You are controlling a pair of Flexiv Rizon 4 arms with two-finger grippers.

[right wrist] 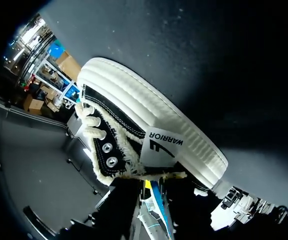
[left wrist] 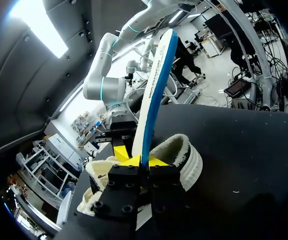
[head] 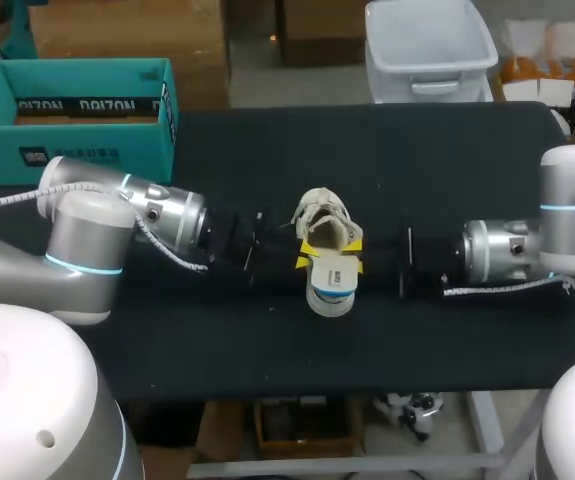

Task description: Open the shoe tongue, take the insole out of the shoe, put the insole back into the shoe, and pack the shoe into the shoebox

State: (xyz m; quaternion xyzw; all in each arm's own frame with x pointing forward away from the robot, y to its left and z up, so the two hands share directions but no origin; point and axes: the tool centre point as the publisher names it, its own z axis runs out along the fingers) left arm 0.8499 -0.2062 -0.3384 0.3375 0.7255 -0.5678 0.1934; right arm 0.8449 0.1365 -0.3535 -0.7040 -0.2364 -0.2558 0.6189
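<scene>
White-and-blue insole [head: 329,288] is the nearest thing, sticking well out of the shoe. I'd call this the insole step, roughly mid-job, though I can't say for sure whether it's heading out or back in. My left hand [left wrist: 142,161] is pressed together on the insole's edge, one yellow tip on either side of the blue rim. It's pinched right where the insole comes up out of the fleece lining [left wrist: 176,147].

The shoe [head: 325,215] lies in the middle of the black counter [head: 447,170], between both arms. My right hand [head: 355,256] is over by the shoe's opposite side. From these shots I can't tell if it's actually gripping, just resting there, or not touching at all.

How to do it well, imo:
- Move the insole along the shoe's length, not sideways, or it'll probably buckle against the collar.
- It's a thin edge grip, so go slow, because a jerk could slip it loose.
- The shoe needs bracing from the right, or it'll likely just drag along with the insole.
- The tongue wants to be folded well clear so nothing snags.

Teal shoebox [head: 87,160] sits by the far left corner, well apart from the shoe with its top open. That part isn't started yet.
</scene>
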